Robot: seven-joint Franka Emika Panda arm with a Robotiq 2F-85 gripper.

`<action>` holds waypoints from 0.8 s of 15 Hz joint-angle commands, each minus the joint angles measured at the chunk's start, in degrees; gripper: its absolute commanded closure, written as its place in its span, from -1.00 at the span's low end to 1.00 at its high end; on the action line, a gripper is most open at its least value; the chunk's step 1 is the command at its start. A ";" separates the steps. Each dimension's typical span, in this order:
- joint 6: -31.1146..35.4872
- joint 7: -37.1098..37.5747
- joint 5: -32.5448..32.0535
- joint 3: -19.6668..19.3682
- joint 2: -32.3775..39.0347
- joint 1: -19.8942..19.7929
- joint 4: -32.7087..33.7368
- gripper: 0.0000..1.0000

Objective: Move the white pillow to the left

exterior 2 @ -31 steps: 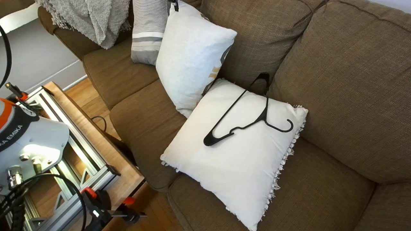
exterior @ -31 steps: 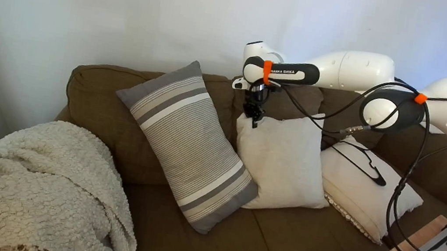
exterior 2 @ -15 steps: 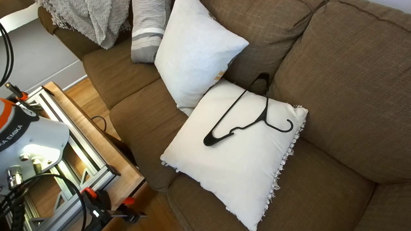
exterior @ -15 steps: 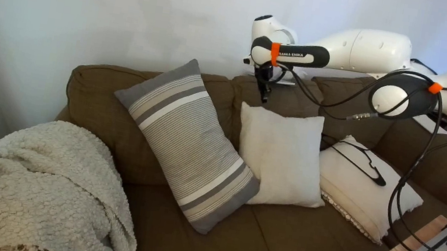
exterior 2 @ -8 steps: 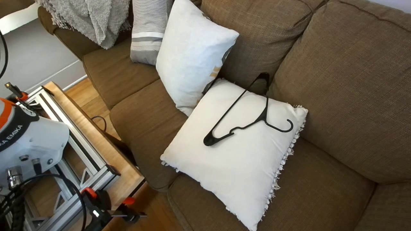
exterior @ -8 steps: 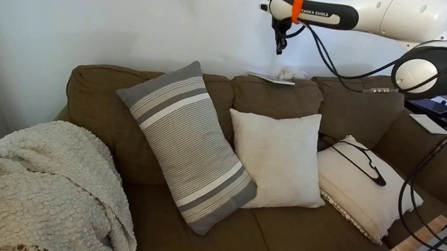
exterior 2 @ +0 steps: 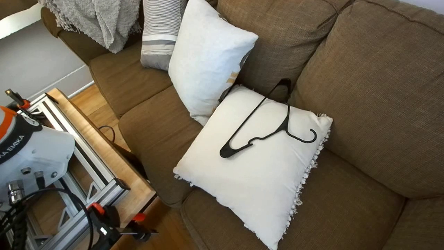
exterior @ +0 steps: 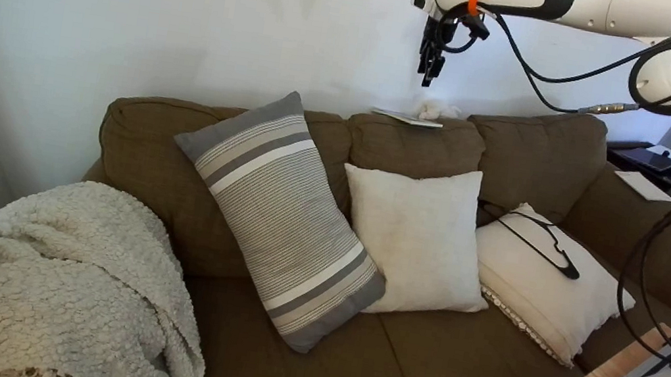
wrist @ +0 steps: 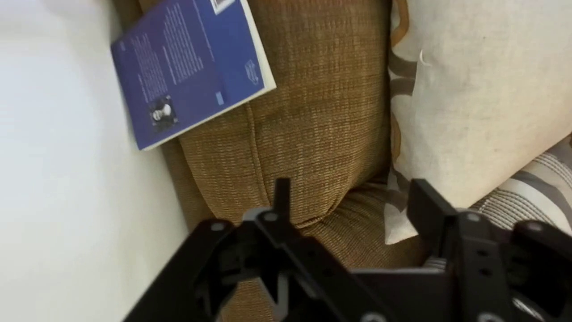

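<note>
The white pillow leans against the sofa back between the two other pillows. It also shows in an exterior view and at the right of the wrist view, where grey and gold marks run along its back edge. Well above its top edge hangs my gripper, apart from it. In the wrist view the gripper is open, its fingers spread wide with nothing held between them. One finger overlaps a lower corner of the pillow only in the picture.
The grey striped pillow overlaps the white pillow's left side. To its right lies a fringed pillow with a black hanger on it. A blue book rests on the sofa back by the wall. A knitted throw covers the left arm.
From the pillow's upper left corner, my gripper has risen and drifted right, and its jaws have opened. The pillow's upper left corner dropped slightly leftward, and its top settled back within the last second.
</note>
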 commanded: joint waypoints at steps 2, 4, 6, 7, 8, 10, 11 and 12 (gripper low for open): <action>11.79 -7.51 9.20 6.42 0.15 -5.51 -14.63 -1.00; 12.14 -9.24 10.71 10.24 1.80 -8.43 -18.74 -1.00; 11.05 -6.58 7.27 8.78 3.20 -6.81 -14.43 -1.00; 11.26 -6.57 7.12 8.79 3.63 -6.84 -14.10 -0.99; 11.25 -6.56 7.12 8.80 3.56 -6.76 -13.61 -1.00; 11.18 -6.56 7.15 8.87 2.90 -6.63 -13.09 -1.00; 5.60 -7.85 7.66 9.43 4.38 -7.17 -11.19 -1.00; 2.22 -8.61 7.47 9.25 5.05 -7.74 -11.53 -1.00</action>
